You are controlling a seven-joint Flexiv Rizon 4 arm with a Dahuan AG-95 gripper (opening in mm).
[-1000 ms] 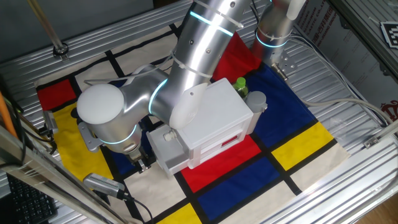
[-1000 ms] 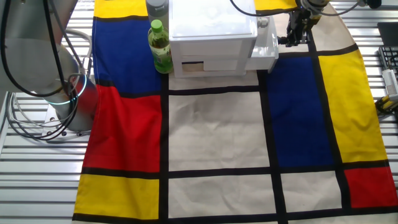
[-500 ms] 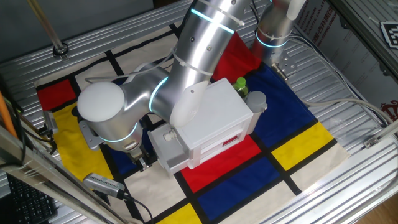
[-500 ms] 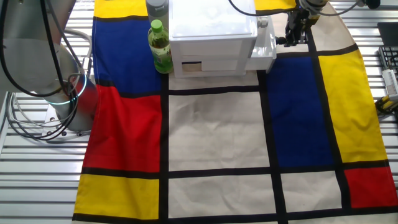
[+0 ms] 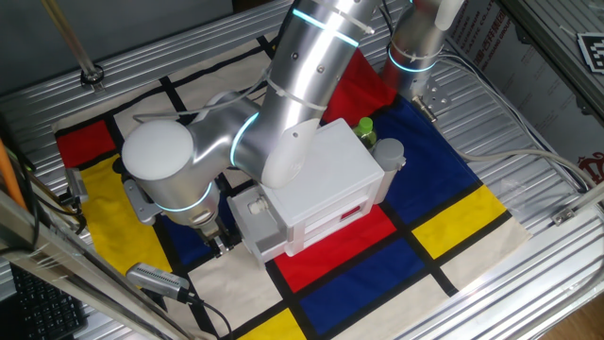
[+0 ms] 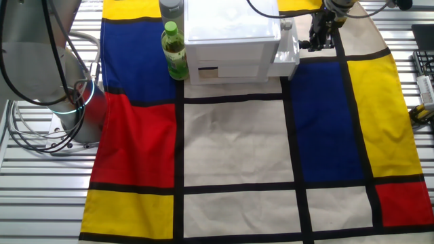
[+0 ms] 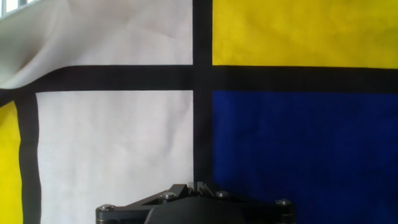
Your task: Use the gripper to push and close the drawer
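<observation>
The checkered cloth (image 6: 237, 142) covers the table. The white cabinet (image 5: 330, 184) stands on it, with the drawer (image 5: 255, 222) protruding partway from its end. The gripper (image 6: 317, 37) hangs just beside the drawer front, holding nothing; its fingers are closed. A green bottle (image 6: 175, 51) stands against the cabinet

One fixed view: high oblique onto the white cabinet (image 5: 326, 189), arm in the foreground. The other fixed view: steeper, from the opposite side, sharing cabinet (image 6: 232, 41) and green bottle (image 6: 175, 51). Hand view: close, straight down onto the checked cloth (image 7: 112, 155).
</observation>
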